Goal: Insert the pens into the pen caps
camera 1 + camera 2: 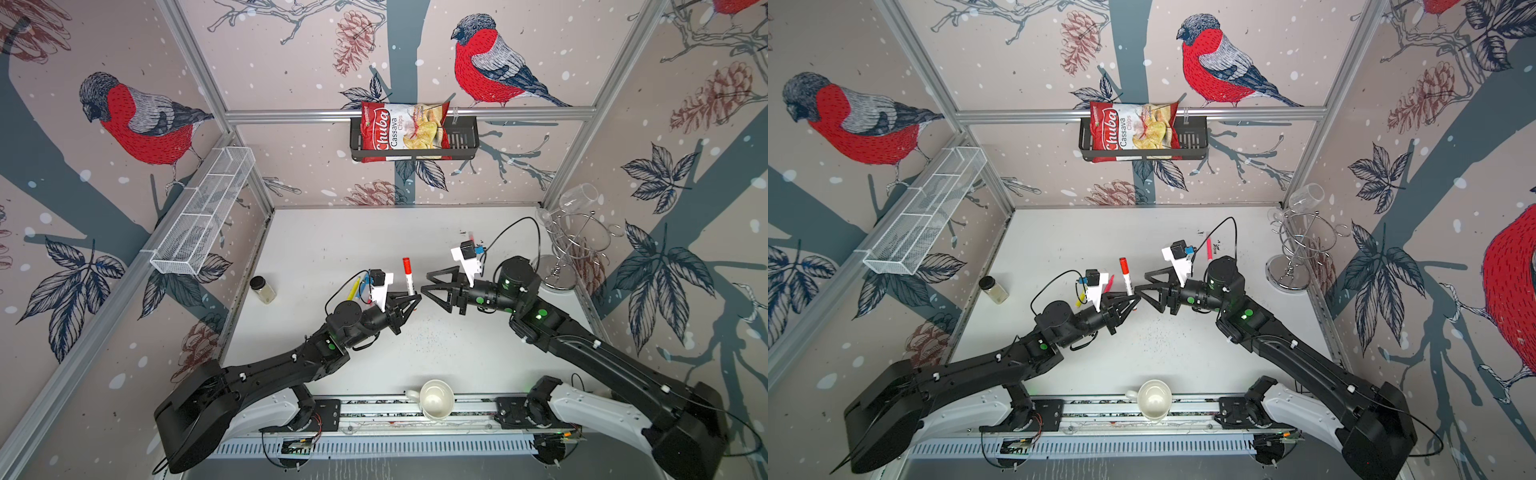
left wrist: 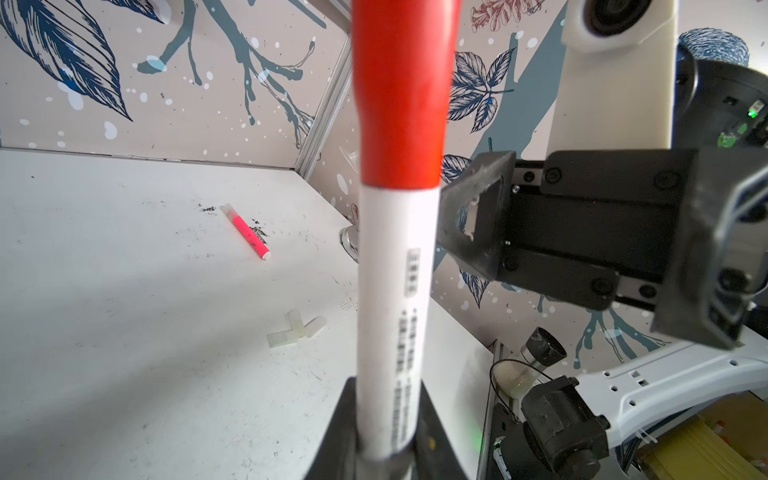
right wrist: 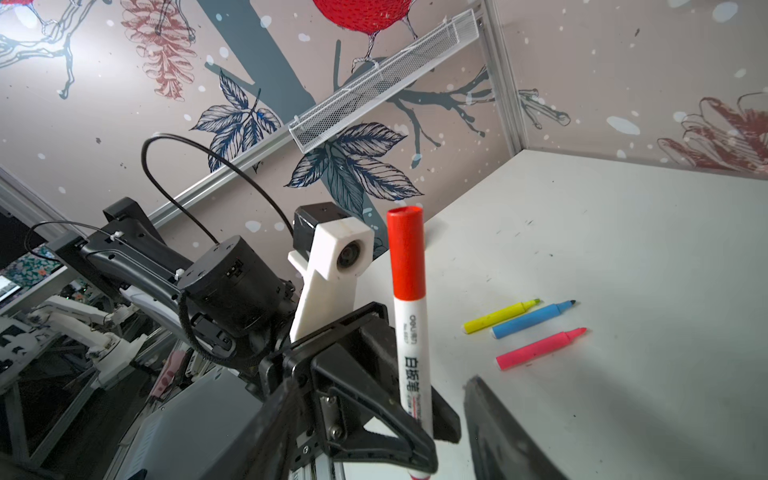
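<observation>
L gripper (image 1: 412,302) grips white pen (image 1: 410,284) upright, red cap (image 1: 406,265) on, above table (image 1: 332,249) centre. R gripper (image 1: 424,283) open, just beside. Risk: R bumps pen, tilting it or loosening cap.

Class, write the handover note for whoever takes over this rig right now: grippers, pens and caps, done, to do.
Left gripper: shut on the white marker, held upright, red cap on.
Right gripper: open, empty, beside that marker.
On the table: yellow pen, blue pen, pink pen side by side, uncapped; three translucent caps loose in a cluster; second pink pen apart, cap unclear.
Done: white marker capped.
To do: set it down, cap the three pens.
</observation>
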Robot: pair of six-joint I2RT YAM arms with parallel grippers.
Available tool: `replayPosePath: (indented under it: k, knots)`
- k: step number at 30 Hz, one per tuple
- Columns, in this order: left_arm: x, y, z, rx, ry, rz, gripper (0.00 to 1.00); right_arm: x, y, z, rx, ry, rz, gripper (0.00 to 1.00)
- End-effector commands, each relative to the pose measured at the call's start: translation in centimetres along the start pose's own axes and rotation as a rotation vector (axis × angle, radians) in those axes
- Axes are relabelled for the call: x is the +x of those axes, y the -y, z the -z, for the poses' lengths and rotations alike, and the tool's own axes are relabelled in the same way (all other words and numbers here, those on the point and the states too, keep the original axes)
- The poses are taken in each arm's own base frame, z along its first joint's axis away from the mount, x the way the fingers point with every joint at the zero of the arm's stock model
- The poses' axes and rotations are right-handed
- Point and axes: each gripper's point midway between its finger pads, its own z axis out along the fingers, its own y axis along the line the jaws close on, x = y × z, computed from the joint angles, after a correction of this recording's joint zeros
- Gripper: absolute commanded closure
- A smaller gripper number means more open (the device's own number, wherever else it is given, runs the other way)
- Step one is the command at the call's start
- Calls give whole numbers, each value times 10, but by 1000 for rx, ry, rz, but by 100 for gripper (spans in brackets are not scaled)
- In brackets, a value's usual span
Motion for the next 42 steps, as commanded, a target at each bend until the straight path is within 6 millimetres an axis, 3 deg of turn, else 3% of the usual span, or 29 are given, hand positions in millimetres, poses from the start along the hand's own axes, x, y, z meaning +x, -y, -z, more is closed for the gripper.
replayPosePath:
  k: [1, 9, 17, 24, 29, 31, 33, 34, 42]
  knots:
    - [-14, 10, -1, 39, 50, -8, 100, 2, -4, -9, -15, -34, 53, 40]
    - [-14, 13, -1, 44, 41, -9, 100, 11, 3, -29, 3, -120, 67, 55]
    - [-15, 15, -1, 47, 43, -12, 100, 19, 9, -36, 29, -156, 67, 66]
    - [-16, 15, -1, 45, 49, -15, 100, 20, 15, -38, 61, -163, 67, 92]
    - [-15, 12, -1, 26, 44, -10, 100, 16, 17, -37, 87, -151, 77, 98]
    - [-15, 8, -1, -1, 39, -8, 85, 12, 23, -34, 130, -141, 75, 98]
    - [-13, 3, 0, -31, 34, -5, 63, 9, 32, -32, 178, -136, 66, 98]
    - [-12, 0, 1, -46, 29, -6, 59, 8, 36, -31, 196, -134, 62, 98]
    - [3, -19, 10, -153, -13, -8, 54, 5, 100, -14, 398, -155, -31, 94]
